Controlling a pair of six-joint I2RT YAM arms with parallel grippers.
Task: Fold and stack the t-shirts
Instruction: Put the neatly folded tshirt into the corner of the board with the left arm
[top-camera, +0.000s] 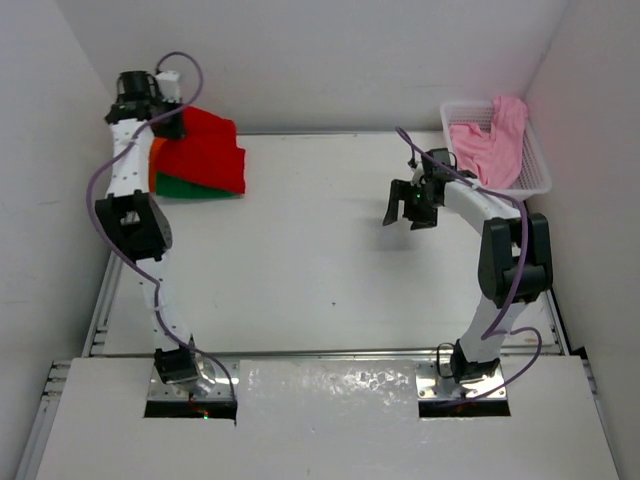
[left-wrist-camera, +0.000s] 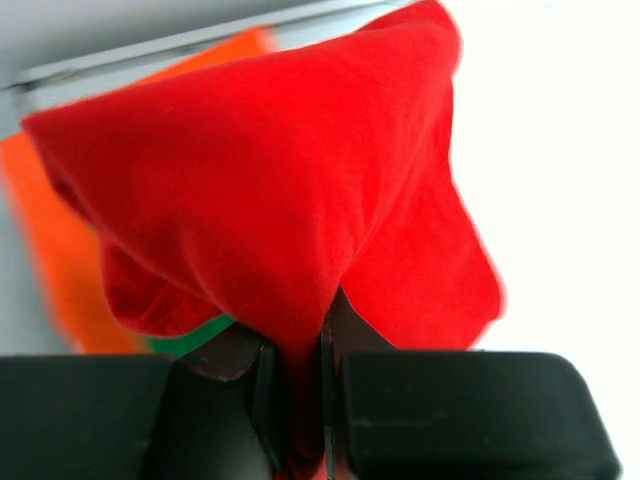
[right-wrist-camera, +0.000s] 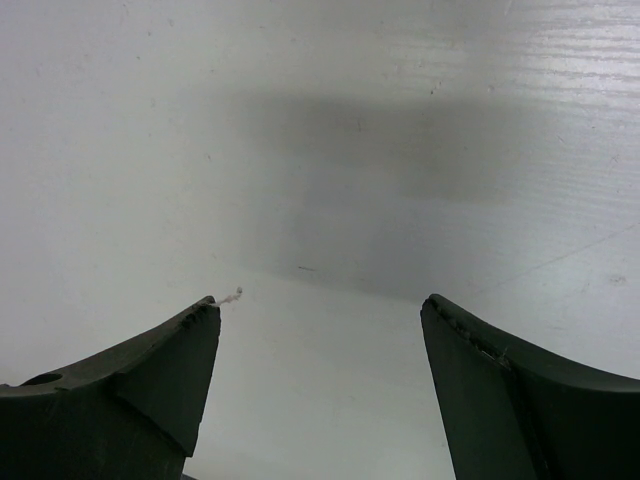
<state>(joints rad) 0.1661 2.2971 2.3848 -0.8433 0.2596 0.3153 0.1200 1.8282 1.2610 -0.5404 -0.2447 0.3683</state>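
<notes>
pink shirt (top-camera: 492, 140) in basket (top-camera: 537, 170) | L gripper (left-wrist-camera: 298, 360) pinching red shirt (left-wrist-camera: 270, 180) | R gripper (right-wrist-camera: 318, 330) spread wide above worktop (right-wrist-camera: 320, 130)

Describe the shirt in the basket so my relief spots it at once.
Look to the table's far right corner, where a white lattice basket sits. The pink t-shirt lies crumpled inside, alone; the red shirt, orange shirt and green shirt are piled far left.
</notes>
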